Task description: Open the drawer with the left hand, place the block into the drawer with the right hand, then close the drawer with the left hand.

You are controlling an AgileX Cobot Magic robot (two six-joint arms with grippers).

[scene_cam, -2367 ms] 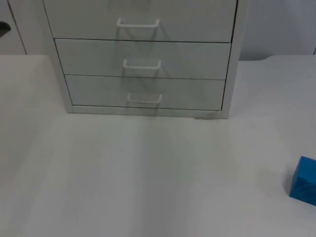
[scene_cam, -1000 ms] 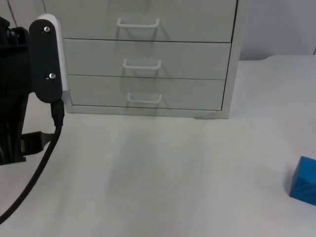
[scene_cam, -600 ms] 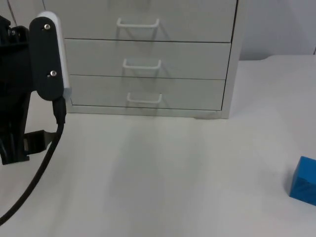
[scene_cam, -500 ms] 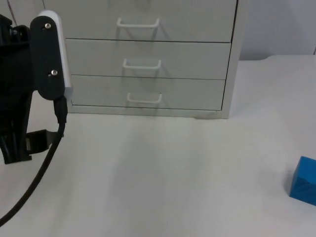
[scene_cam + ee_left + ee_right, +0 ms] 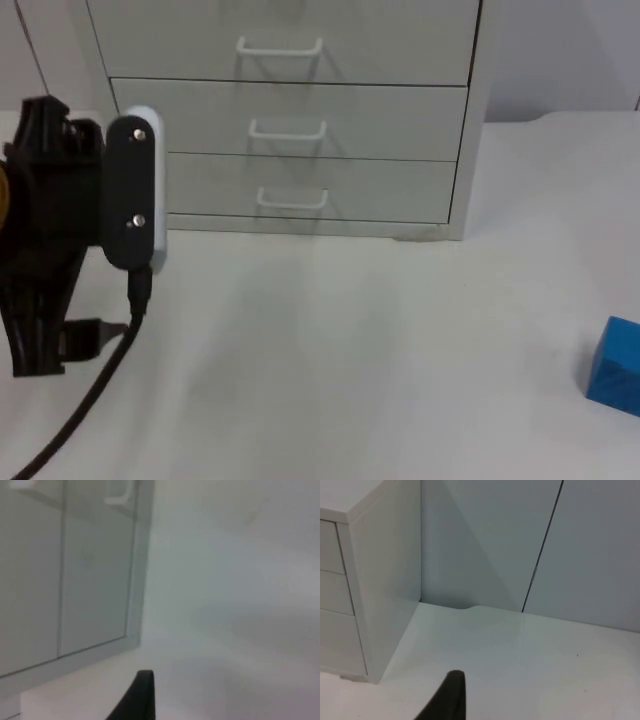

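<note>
A: What is cut off or hard to make out?

B: The block, for one. It is blue and sits on the table at the right edge of the top view, and the frame trims its right side, so its full shape cannot be told. The edges that show are tilted a little against the table's front.

A: And the cabinet?

B: The cabinet stands at the back of the table, against the wall. Its top is out of frame in the top view. Three drawers show, all shut, their long axes running across the table, fronts facing the camera. The bottom drawer has a white handle lying level, as do the two above it. The left arm covers the left ends of the lower two drawers.

A: Where is the left gripper?

B: Hard to say exactly. The arm's black body hangs over the table's left side, in front of the cabinet's left corner. In the left wrist view one dark fingertip shows, with the cabinet's lower corner near it. I cannot tell how far the fingers are apart; nothing seems held.

A: The right gripper?

B: In the right wrist view one fingertip shows above bare table, beside the cabinet's right side panel. Its spread cannot be told either. It is well apart from the block.
</note>
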